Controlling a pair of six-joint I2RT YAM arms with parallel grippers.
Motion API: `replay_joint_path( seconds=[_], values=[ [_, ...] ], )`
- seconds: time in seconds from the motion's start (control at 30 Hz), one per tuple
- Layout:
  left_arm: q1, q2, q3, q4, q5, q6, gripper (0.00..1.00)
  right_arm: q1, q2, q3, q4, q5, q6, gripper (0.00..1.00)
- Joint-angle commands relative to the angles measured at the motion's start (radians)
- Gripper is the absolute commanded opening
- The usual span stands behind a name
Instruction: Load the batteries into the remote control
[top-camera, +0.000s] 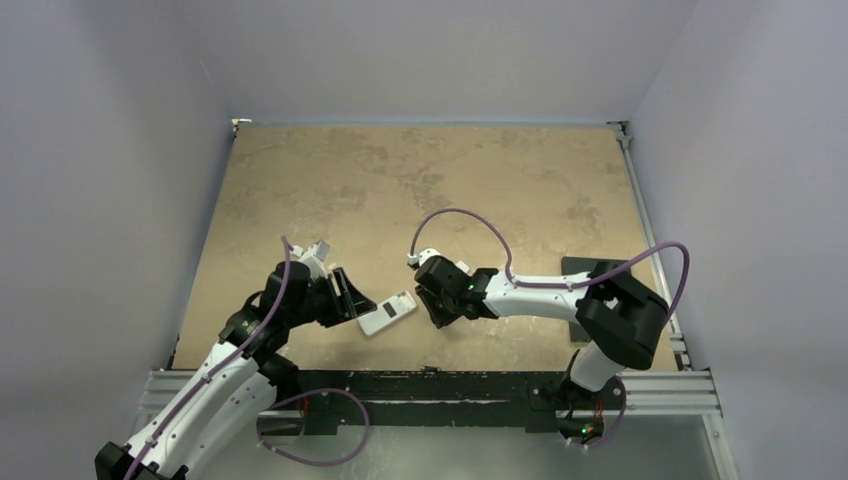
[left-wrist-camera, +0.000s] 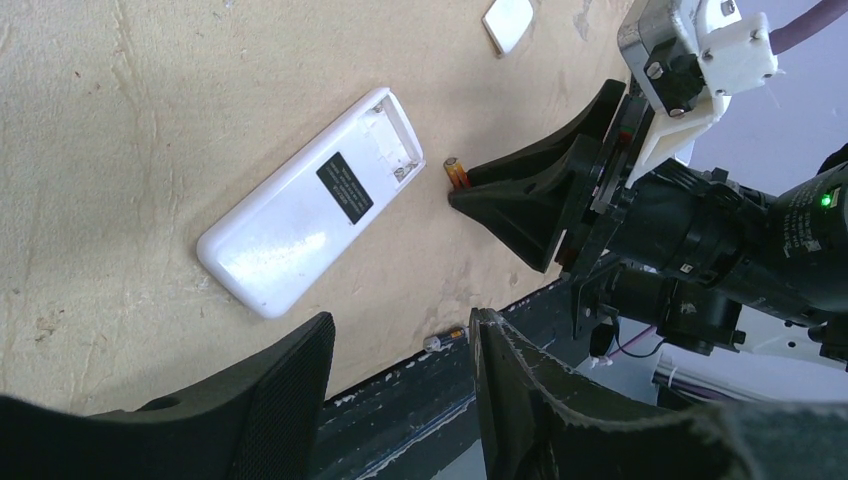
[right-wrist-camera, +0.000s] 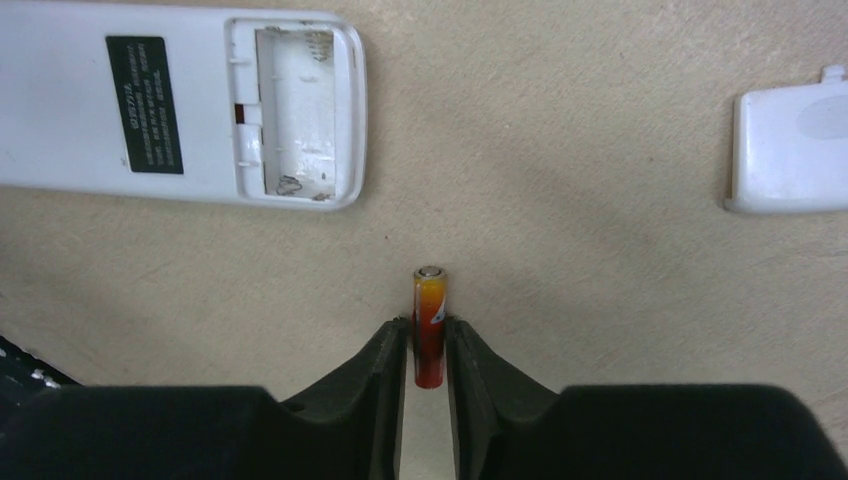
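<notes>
Right jaws straddle battery (right-wrist-camera: 430, 300) lying on worktop (right-wrist-camera: 600, 300), sides near-touching; firm pinch cannot tell. Battery axis in line with jaws; remote (right-wrist-camera: 120, 100) bay (right-wrist-camera: 295, 110) near, ahead, offset sideways. Left jaws spread, empty.

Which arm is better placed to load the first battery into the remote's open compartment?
Right. The right hand brackets a battery, with the remote control and its open compartment just ahead. The left hand hangs open and empty.

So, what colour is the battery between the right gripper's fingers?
The battery is red fading to yellow-orange, silver tip; right wrist view best.
</notes>
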Motion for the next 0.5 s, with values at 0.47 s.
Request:
replay_joint_path(
  seconds=[0.47],
  values=[
    [-0.003,0.001,0.036,0.011,0.007,0.010,0.52,0.022,-0.085,-0.014,0.020,0.003,-0.064,0.00]
  ],
)
